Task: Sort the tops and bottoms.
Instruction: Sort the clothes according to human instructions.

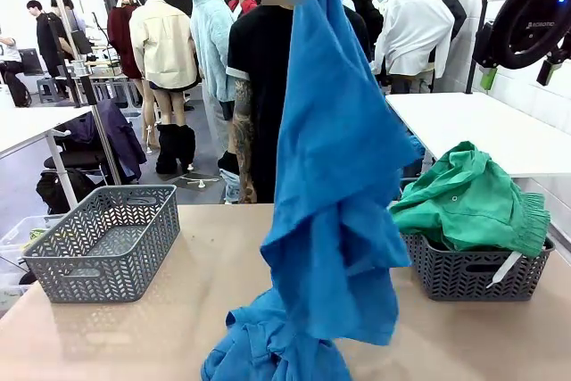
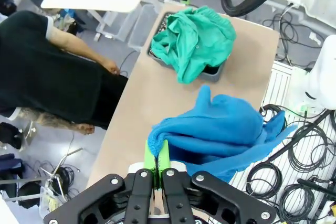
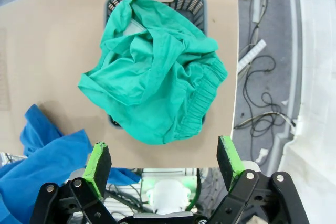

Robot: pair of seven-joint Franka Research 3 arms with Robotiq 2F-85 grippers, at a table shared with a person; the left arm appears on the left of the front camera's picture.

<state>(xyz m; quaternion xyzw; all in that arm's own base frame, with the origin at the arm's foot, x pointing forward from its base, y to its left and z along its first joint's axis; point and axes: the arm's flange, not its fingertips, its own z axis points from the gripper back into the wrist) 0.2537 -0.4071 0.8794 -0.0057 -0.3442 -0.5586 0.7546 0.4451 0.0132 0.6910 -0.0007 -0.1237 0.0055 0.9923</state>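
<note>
Left fingers [image 2: 151,162] clench the blue garment [image 2: 220,129] at its edge. Right fingers [image 3: 98,162] gape, released, above the sea-green garment [image 3: 152,72].

A tan table [image 1: 214,247] stands on a grey floor [image 1: 22,189]. Behind it, on the right, a white table [image 1: 482,127] meets a white brick wall [image 1: 535,95]. Another white table [image 1: 27,127] stands far left. Beside the tan table, black cables [image 2: 302,182] lie coiled.
</note>
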